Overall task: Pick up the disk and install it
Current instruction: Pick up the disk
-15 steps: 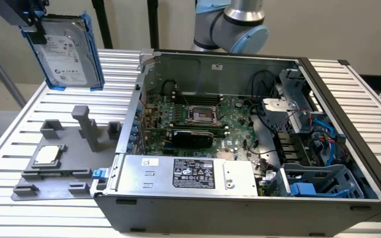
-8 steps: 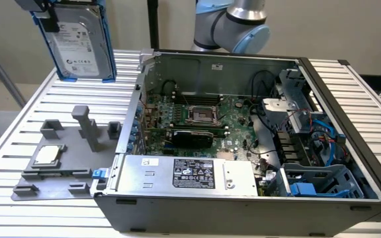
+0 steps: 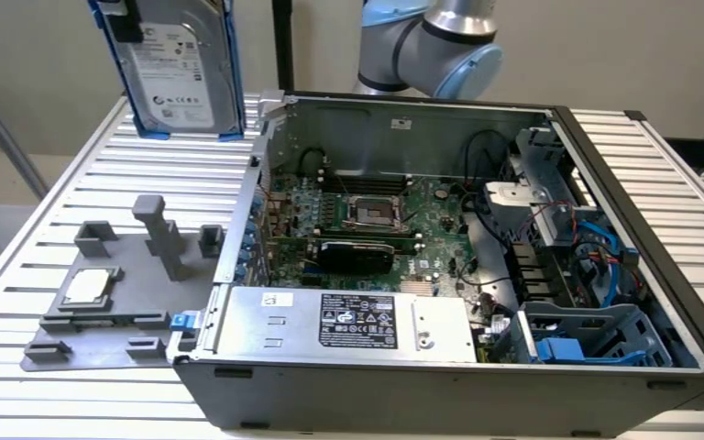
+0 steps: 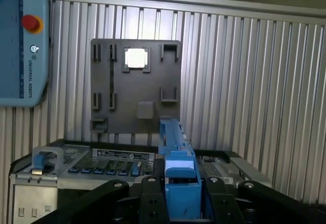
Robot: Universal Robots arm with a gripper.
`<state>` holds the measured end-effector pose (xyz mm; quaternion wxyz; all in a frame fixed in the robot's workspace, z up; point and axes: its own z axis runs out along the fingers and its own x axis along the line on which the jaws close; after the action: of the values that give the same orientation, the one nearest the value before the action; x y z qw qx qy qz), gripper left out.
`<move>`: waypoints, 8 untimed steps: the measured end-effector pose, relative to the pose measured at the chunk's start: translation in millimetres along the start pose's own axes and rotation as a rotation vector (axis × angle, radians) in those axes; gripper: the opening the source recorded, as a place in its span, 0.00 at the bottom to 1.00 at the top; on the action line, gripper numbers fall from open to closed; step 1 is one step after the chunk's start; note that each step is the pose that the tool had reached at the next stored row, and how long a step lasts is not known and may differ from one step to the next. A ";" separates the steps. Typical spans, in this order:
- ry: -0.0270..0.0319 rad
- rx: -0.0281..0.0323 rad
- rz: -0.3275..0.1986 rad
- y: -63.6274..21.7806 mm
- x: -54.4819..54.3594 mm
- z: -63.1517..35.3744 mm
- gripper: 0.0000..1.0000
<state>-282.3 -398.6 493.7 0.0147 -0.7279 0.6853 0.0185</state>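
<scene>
Held item: disk [image 3: 179, 69], upright, aloft over ribbed table [image 3: 59, 183], beside open computer case [image 3: 450, 396]. Tool: gripper [image 4: 181, 201], seemingly clamped tight on its blue carrier edge.

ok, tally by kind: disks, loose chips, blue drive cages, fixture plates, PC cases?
disk: 1, held up above the table
silver chip: 1, on the plate
blue cage: 1, inside the case
grey fixture plate: 1
computer case: 1, open
Total: 5

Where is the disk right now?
The disk hangs in the gripper, high at the exterior view's left, above the table beside the open computer case.
</scene>
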 end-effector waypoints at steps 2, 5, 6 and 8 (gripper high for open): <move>-0.0036 0.0003 0.000 -8.9 2.5 -1.4 0.33; -0.0080 0.0005 0.000 -22.2 7.0 -2.6 0.33; -0.0085 0.0006 0.000 -26.7 9.0 -2.7 0.33; -0.0091 0.0004 0.000 -35.3 13.0 -2.9 0.33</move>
<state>-246.2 -409.5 495.8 0.0180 -0.7278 0.6852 0.0216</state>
